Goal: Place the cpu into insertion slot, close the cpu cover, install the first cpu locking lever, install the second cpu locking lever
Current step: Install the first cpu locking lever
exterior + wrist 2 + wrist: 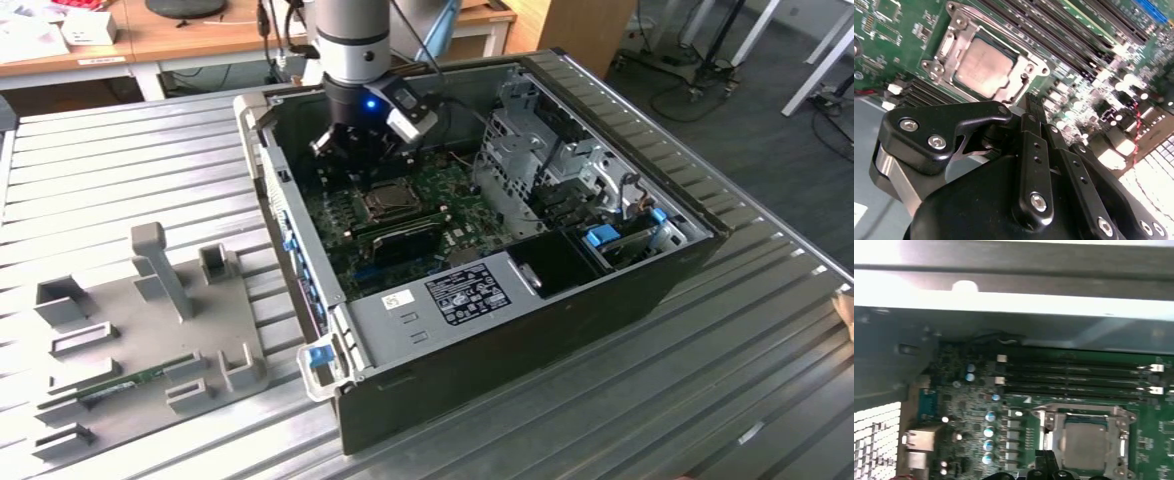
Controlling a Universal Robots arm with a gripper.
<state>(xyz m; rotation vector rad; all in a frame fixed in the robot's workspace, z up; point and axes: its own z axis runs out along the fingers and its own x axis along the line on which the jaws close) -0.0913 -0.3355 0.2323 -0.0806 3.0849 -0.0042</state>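
Pale beige cpu (985, 67), silver cpu cover (965, 36) — green circuit board (884, 22).

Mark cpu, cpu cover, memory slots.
cpu (985, 67), second wrist view, middle of its metal top.
cpu cover (1006, 37), second wrist view, frame strip beside the cpu.
memory slots (1079, 376), first wrist view, one long black slot.

cpu (985, 67) flat in insertion slot (1008, 96) (cpu cover (1004, 44) down)

Ribbed metal table (120, 170) carries it all. The open computer case (561, 320) lies on its side across the middle, opening upward. Towards the exterior view's left, a flat grey fixture plate (127, 335) rests just beside the case, upright holders standing.
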